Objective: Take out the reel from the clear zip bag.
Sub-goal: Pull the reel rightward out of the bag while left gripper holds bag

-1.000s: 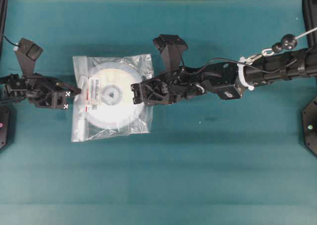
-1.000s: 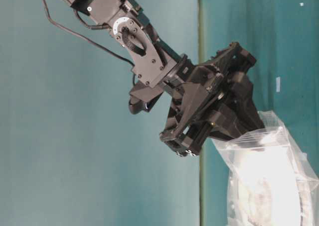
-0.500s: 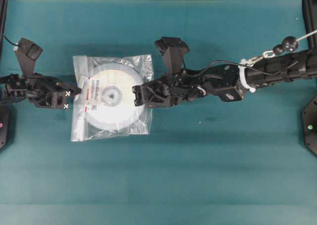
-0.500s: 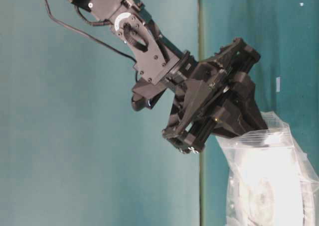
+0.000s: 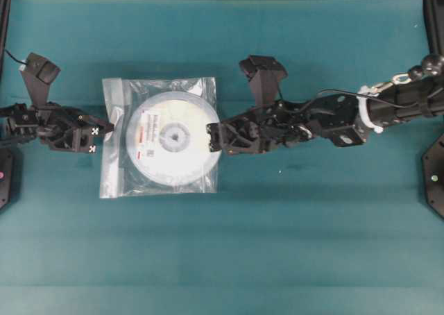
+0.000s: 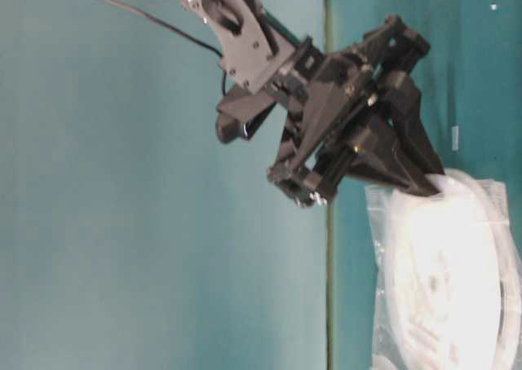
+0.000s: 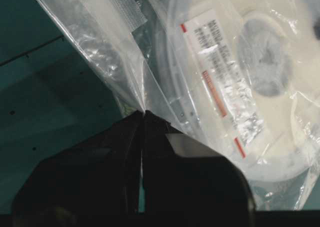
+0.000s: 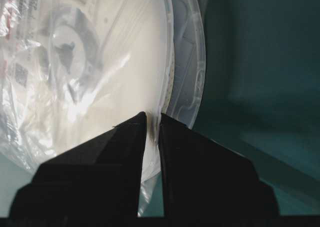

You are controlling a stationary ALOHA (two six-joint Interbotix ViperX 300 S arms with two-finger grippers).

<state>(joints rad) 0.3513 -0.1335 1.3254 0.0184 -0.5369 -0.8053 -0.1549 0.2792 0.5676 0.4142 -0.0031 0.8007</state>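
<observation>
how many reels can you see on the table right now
1. The reel lies flat in the clear zip bag left of the table's middle, its right rim pinched by the right gripper.

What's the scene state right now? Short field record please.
surface: teal table
bag: clear zip bag, lying flat
reel: white reel, mostly inside the bag, right rim at the bag's right edge
left gripper: shut on the bag's left edge
right gripper: shut on the reel's right rim
</observation>
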